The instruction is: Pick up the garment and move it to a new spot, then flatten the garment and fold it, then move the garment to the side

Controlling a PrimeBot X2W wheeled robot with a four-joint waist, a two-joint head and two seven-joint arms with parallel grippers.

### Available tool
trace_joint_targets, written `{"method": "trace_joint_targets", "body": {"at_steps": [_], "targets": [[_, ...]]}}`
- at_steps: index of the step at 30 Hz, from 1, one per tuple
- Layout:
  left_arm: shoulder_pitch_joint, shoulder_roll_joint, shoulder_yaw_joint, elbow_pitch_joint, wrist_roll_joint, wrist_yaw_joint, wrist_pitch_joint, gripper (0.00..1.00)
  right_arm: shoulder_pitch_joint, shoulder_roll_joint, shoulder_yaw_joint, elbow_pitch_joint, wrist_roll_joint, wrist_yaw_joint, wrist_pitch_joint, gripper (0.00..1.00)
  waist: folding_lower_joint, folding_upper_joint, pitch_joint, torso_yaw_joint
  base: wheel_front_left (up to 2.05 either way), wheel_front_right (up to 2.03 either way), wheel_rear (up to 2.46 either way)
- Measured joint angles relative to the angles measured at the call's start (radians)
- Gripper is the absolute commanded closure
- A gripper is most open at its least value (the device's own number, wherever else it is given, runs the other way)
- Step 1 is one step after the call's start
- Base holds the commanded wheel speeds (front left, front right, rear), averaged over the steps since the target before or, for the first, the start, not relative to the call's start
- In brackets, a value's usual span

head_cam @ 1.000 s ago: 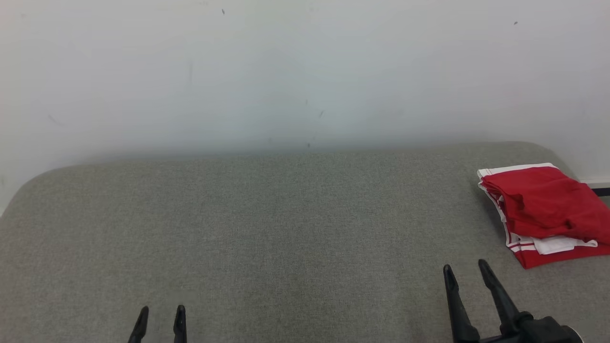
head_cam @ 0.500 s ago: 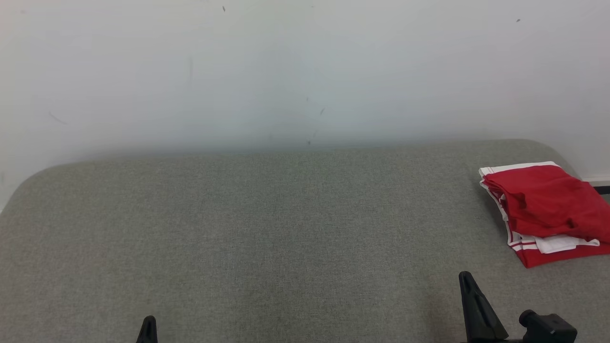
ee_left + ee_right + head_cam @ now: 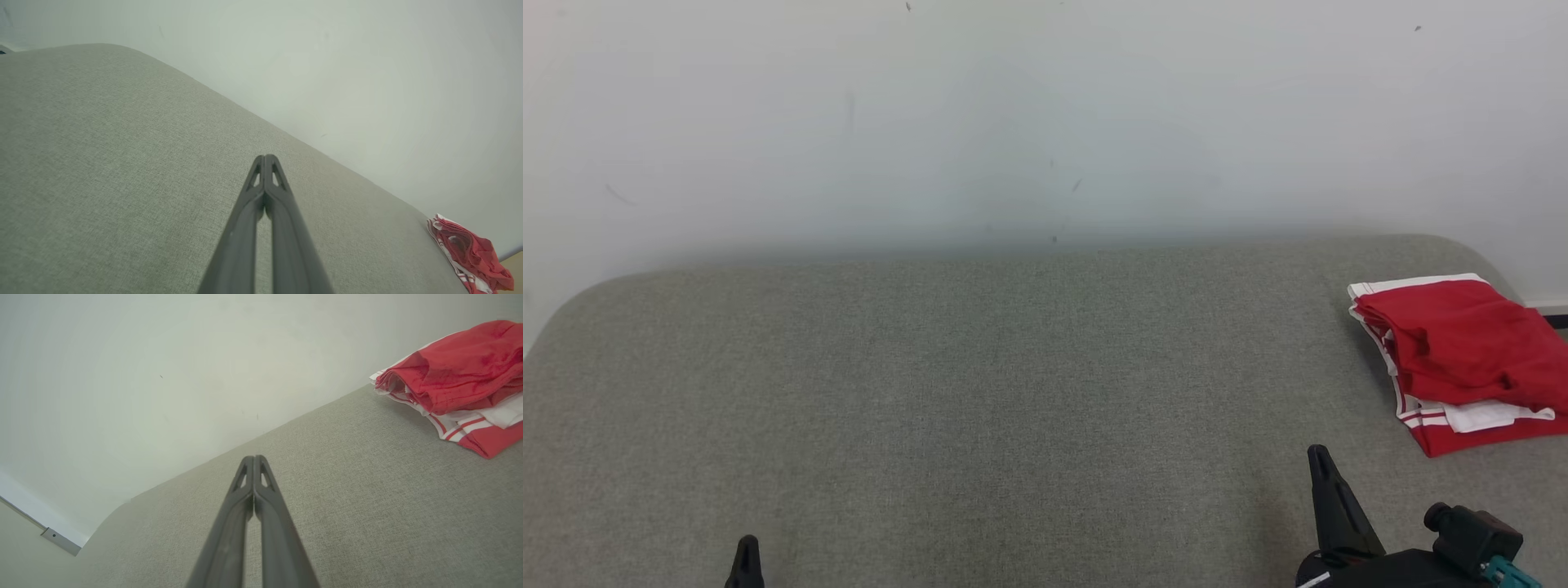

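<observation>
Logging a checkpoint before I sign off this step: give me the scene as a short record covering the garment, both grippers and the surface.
garment: red with white trim, folded in a stack, at the far right of the surface
left gripper: shut, holding nothing, above the fabric at the near left
right gripper: shut, holding nothing, near right, short of the garment
surface: grey fabric pad against a pale wall
stage: garment looks folded and set aside

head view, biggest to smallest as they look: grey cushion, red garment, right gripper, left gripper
1. grey cushion
2. red garment
3. right gripper, close to the garment; nearer the camera and cropped
4. left gripper, cropped to its tip
</observation>
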Motion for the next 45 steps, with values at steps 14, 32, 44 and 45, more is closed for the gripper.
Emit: {"method": "trace_joint_targets", "body": {"at_steps": [14,32,44,45], "targets": [[-0.029,0.003,0.035,0.01,-0.189,0.0,0.044,1.0,-0.056,0.004,0.001,0.043,0.198,0.0,0.044,1.0,0.0,0.0,0.01,0.003,0.0,0.0,0.0],[-0.059,0.007,0.078,0.022,-0.417,0.0,0.097,1.0,-0.124,0.009,0.001,0.095,0.43,0.0,0.097,1.0,0.0001,0.0,0.023,0.008,0.0,0.0,0.0],[-0.078,0.008,0.104,0.03,-0.545,0.0,0.129,1.0,-0.162,0.012,0.001,0.125,0.563,0.0,0.131,1.0,0.0001,0.0,0.032,0.011,0.0,0.0,0.0],[-0.079,0.008,0.107,0.03,-0.553,0.0,0.132,1.0,-0.165,0.012,0.001,0.127,0.575,0.0,0.132,1.0,0.0001,0.0,0.033,0.011,0.0,0.0,0.0]]}}
